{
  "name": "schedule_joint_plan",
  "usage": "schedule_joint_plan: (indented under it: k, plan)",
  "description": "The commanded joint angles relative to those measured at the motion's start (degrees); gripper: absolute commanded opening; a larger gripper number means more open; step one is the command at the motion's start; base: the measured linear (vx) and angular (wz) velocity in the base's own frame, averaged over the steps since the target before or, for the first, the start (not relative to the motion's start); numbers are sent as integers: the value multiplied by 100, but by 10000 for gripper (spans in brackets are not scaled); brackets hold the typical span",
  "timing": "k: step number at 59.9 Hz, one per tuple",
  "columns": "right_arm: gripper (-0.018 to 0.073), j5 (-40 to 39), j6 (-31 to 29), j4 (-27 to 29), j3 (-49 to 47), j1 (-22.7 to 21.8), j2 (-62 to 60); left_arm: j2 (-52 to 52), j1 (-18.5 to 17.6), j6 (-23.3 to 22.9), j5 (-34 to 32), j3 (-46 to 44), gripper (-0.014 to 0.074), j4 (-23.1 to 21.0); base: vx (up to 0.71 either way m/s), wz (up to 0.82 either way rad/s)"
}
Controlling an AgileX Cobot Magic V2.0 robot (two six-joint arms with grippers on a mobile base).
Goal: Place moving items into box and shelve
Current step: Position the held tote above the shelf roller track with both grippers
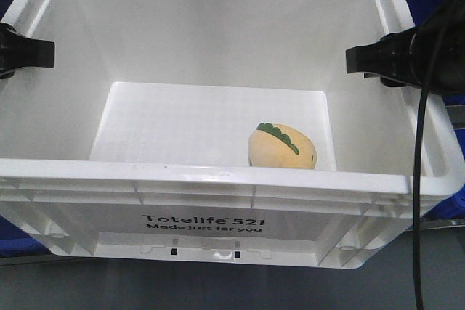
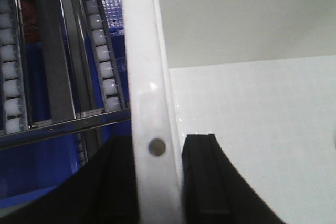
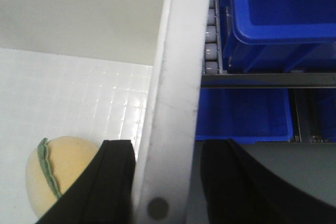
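A: What did the toy look like?

B: It was a small rounded yellow-orange plush toy (image 1: 284,147) with a green scalloped leaf strip (image 1: 280,136) running over its top. It lay on the floor of the large white rectangular plastic crate (image 1: 218,176), toward the front right corner. I could not make out a face.

A: How many toys?

B: One, and one crate, with "Totelife 521 Made just for you" printed in black on its front wall.

A: And the arms?

B: Two. The left gripper (image 2: 157,182) straddled the crate's left rim, one black finger (image 2: 205,177) inside the wall and the other outside, both pressed against the plastic. The right gripper (image 3: 163,182) was clamped the same way on the right rim, with its inner finger (image 3: 113,177) well above the crate floor where the toy lay.

A: Anything around the crate?

B: Outside the walls the wrist views showed blue plastic bins (image 3: 273,14) and tracks of small white rollers (image 2: 102,51). I counted at least two bins; the rest was cut off.
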Motion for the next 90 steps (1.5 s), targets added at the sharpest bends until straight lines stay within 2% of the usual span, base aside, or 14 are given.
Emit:
schedule_joint_plan:
  k: [1,41,90]
  plan:
    - [148,-365,193,-537,-226,-68,-153,-205,-37,-4,-766,-236,140,232,9,29]
    - [148,-365,193,-537,-226,-68,-153,-205,-37,-4,-766,-236,140,232,8,16]
    - [148,-365,193,-537,-226,-68,-153,-205,-37,-4,-766,-236,140,232,9,-3]
